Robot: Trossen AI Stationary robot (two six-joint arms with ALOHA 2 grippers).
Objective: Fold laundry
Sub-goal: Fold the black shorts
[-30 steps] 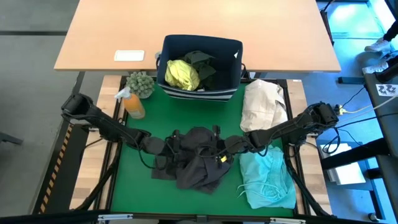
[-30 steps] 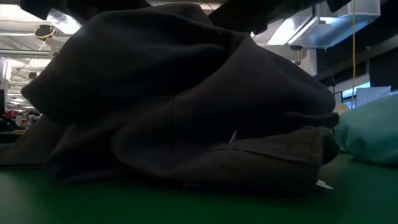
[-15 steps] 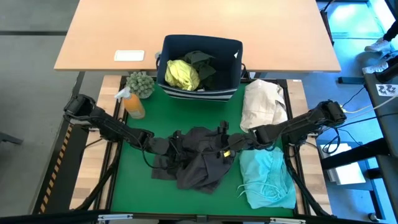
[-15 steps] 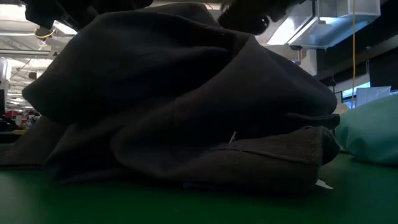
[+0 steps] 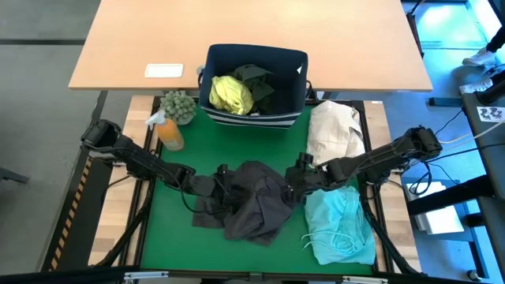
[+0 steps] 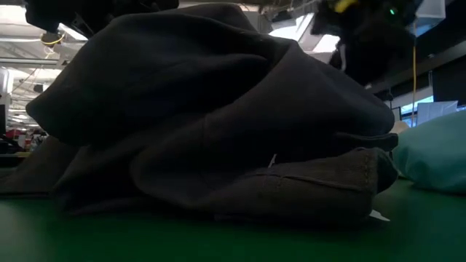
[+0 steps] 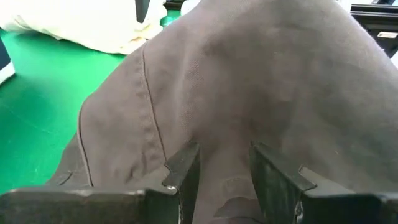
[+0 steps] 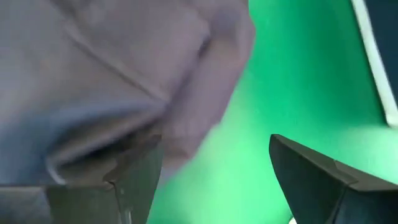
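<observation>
From above, your left tool (image 5: pixel 215 185) is over the charcoal garment (image 5: pixel 252 201), part open; your right tool (image 5: pixel 298 175) sits beside it. Left wrist: fingers (image 7: pixel 184 169) stand apart over cloth. Right wrist: fingers (image 8: pixel 134 174) spread wide, empty; cloth blurred

Light wooden desk (image 5: pixel 252 39), grey floor (image 5: pixel 39 79), bright ceiling lights (image 6: pixel 73 33)

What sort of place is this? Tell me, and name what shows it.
Probably a robotics lab or workshop, not a home. The green work mat sits on a framed rig with loose cables beside it, a bare wooden table stands behind, and the low view shows industrial ceiling lights beyond.
</observation>
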